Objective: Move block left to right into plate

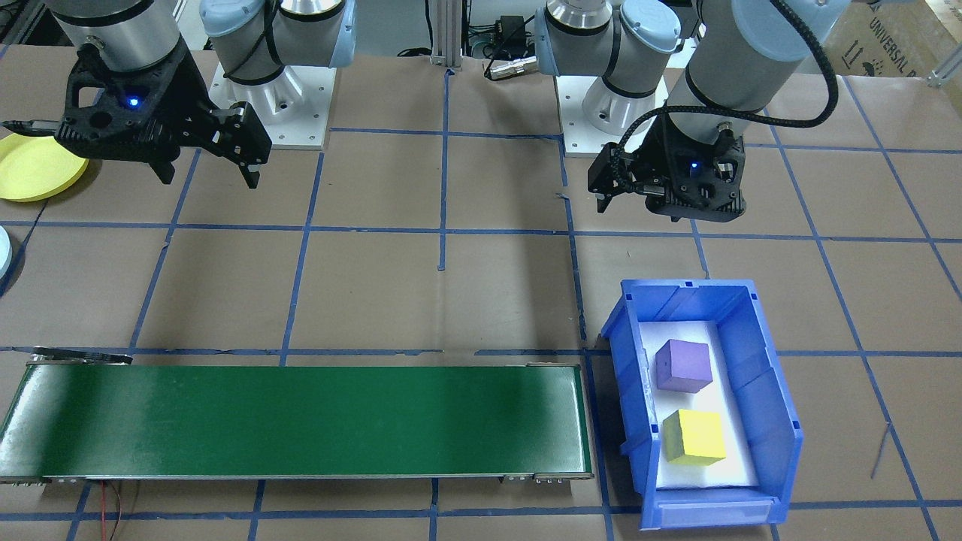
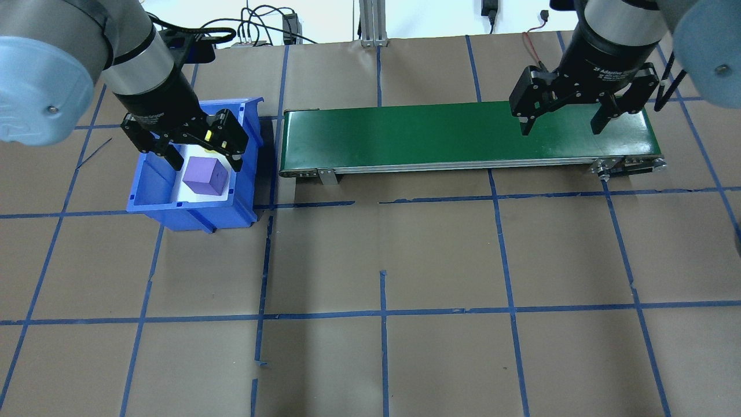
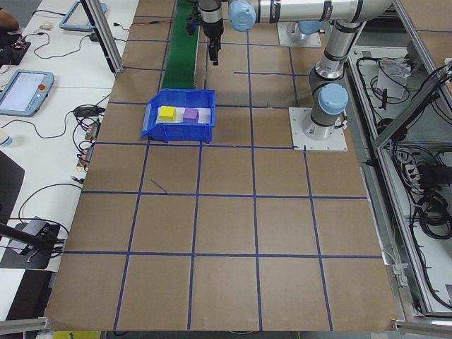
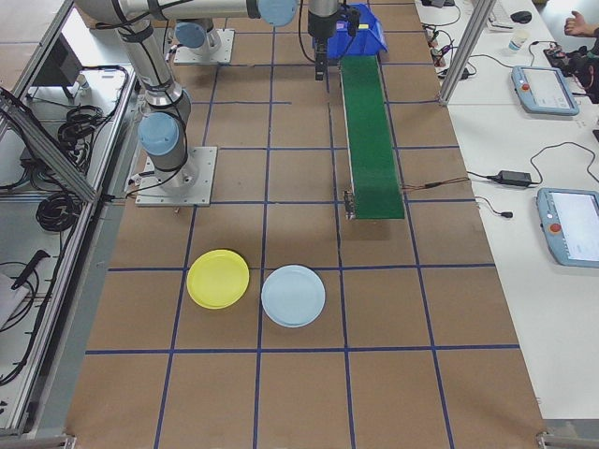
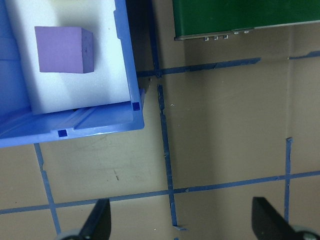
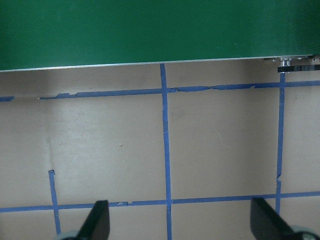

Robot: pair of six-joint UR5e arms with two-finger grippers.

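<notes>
Left pincer (image 2: 198, 146) hangs wide open, empty, above bare table, off to one side of the purple block (image 2: 204, 177) in the blue bin (image 2: 191, 214) (yellow block (image 1: 694, 436) alongside). Prob. light foam w/ flat faces: pinch opposite sides.

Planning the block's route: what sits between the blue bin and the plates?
The green conveyor belt runs from the blue bin toward the yellow plate and pale blue plate, seen from the right-side camera.

I count two blocks, a purple block (image 1: 683, 365) and a yellow block (image 1: 694, 436), one blue bin (image 1: 774, 421), one green conveyor belt (image 1: 301, 421), and two plates: a yellow plate (image 4: 218, 279) and a light blue plate (image 4: 293, 296).
</notes>
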